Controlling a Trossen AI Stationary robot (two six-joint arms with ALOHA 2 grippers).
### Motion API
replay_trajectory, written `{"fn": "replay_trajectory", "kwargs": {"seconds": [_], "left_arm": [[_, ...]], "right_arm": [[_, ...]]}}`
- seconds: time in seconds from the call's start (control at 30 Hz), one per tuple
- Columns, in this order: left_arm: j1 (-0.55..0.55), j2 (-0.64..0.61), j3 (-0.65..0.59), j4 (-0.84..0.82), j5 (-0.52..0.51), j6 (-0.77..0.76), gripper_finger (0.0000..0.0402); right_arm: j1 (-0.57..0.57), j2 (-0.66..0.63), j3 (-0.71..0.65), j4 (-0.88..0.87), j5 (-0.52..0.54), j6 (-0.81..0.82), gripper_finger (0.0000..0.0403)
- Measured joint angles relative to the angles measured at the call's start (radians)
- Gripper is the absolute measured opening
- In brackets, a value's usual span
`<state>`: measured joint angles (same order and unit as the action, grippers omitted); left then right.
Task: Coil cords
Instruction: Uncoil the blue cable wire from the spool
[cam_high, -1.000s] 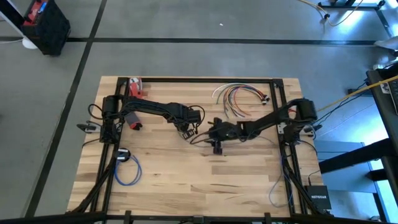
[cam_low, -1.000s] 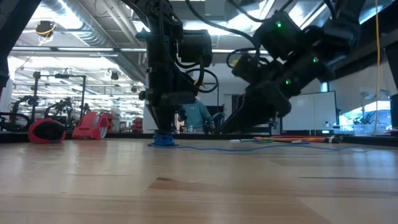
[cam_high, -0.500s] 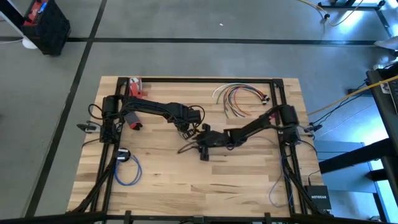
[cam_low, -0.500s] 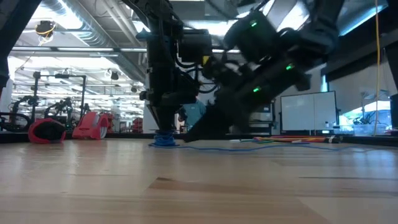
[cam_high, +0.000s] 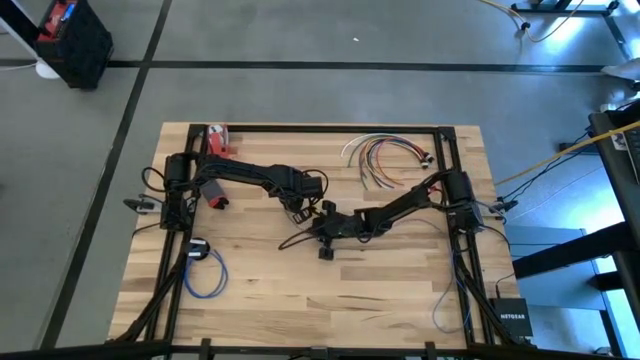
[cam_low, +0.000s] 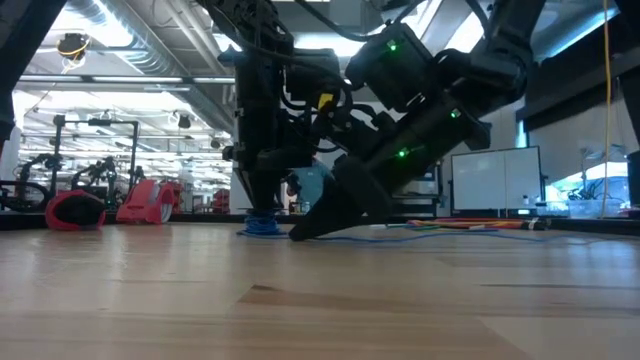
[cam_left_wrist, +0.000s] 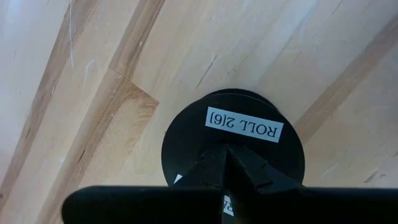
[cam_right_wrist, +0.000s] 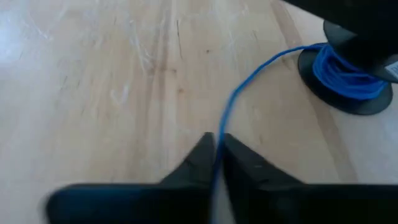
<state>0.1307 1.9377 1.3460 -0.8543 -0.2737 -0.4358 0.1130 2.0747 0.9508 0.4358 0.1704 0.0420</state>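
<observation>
2 arms (cam_high: 250, 178), 1 spool (cam_left_wrist: 233, 146), 1 table (cam_high: 300, 300)

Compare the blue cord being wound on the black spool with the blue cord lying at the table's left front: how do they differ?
The blue cord on the black spool is wound tight, its free end running slack to the closing right hand; the left hand holds the spool. The other blue cord lies in a wide loose loop on the table, touched by neither hand. Both are thin and blue.
</observation>
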Motion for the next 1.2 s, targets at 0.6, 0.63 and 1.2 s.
{"fn": "replay_trajectory", "kwargs": {"seconds": [0.6,0.63,1.2], "left_arm": [[0.0,0.0,0.002,0.009,0.004,-0.005,0.0],[0.0,0.0,0.002,0.01,0.004,-0.006,0.0],[0.0,-0.002,0.003,0.011,0.001,-0.007,0.0]], "right_arm": [[0.063,-0.238,-0.108,-0.355,0.099,-0.175,0.0003],[0.065,-0.267,-0.138,-0.359,0.114,-0.174,0.0003],[0.067,-0.823,-0.588,-0.551,0.021,0.12,0.0002]]}}
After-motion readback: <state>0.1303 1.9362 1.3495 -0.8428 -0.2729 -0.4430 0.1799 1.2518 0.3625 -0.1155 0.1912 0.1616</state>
